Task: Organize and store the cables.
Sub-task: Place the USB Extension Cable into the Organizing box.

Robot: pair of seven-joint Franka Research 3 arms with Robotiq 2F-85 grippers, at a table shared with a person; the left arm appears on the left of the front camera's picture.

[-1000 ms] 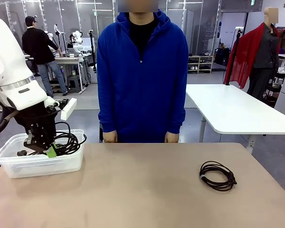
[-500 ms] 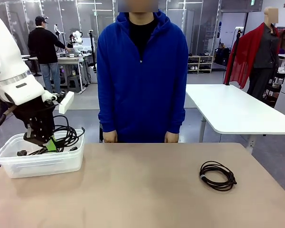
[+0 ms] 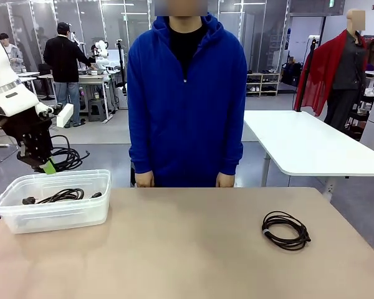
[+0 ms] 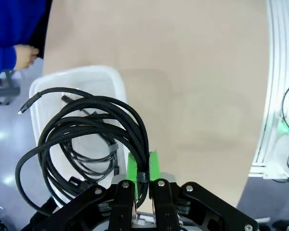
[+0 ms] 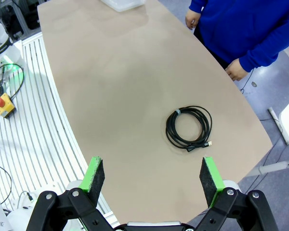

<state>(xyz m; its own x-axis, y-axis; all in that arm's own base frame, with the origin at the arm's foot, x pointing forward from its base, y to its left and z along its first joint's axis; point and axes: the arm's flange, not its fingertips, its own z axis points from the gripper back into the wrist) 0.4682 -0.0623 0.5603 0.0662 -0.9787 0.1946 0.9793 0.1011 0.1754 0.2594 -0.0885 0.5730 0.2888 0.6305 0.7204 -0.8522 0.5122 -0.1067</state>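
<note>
Finding one: your left end effector (image 4: 142, 168) is clenched on the held coil (image 4: 133, 126). The green pads pinch one side of the bundle, at what looks like a small tie band. The rest of the loop hangs free to one side of the pads. The bin (image 3: 56, 218) sits below this end effector, with the coil in the bin (image 3: 62, 195) lying flat on its floor.

Finding two: your right end effector (image 5: 152, 177) is released, jaws wide. The coil on the table (image 5: 169, 129) lies ahead of and below it, well apart from the pads, alone on the table (image 3: 187, 249).

Handling assessment (judged from appearance only):
- The cords look light and limp. The held coil sags out of round and one loose end sticks out past the loops.
- The braided jacket should give the pads fair friction, and a firm squeeze is unlikely to damage it.
- A pinch on a single strand would probably let the loops spill.

Recommendation: take the remaining coil across the whole bundle, at or beside its band. Expect stray ends to catch on the bin rim during lowering.
</note>
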